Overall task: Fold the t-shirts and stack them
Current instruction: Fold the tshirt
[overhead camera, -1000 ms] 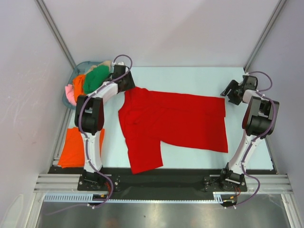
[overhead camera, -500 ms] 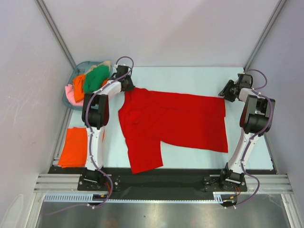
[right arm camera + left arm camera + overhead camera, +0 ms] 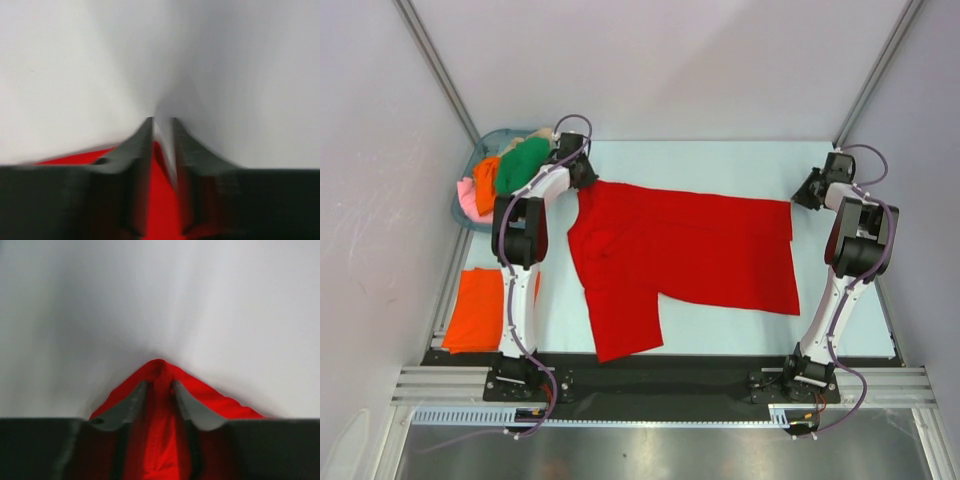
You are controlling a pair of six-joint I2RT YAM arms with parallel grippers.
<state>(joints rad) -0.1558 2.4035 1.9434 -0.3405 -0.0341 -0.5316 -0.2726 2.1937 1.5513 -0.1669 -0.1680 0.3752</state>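
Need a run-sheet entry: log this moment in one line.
left gripper: shut on red t-shirt | right gripper: same | red t-shirt: spread out

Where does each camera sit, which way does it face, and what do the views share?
Top external: above and behind, looking down on the table; both arms show.
Left wrist: on the left gripper, facing along its fingers at the red t-shirt.
Right wrist: same on the right gripper.
Shared: all three show the red t-shirt.

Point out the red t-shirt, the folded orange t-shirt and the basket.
red t-shirt [image 3: 700, 250]: top external view, middle of its spread body.
folded orange t-shirt [image 3: 475, 310]: top external view, centre of its upper face.
basket [image 3: 502, 133]: top external view, bare far rim.
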